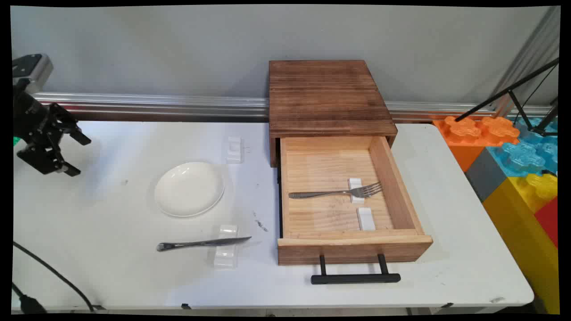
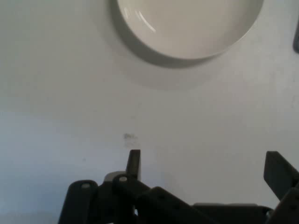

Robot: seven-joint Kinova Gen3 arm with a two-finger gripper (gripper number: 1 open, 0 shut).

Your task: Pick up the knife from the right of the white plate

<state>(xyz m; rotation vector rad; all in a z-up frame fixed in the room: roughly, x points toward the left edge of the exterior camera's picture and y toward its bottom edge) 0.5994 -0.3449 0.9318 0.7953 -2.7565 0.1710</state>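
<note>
The end effector (image 1: 76, 154) hangs spread and empty over the surface's (image 1: 111, 276) left edge — descending carelessly, it might perhaps clip the plate (image 1: 189, 188) — nearest thing.

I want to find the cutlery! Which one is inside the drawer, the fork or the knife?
The fork lies in the open drawer. The knife lies outside on the table, near the plate.

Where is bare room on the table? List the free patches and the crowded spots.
Free: the table left of the plate, under the open gripper; the near strip below the knife; right of the drawer. Crowded: between plate and drawer, with the knife and clear rests; the drawer holds a fork.
</note>
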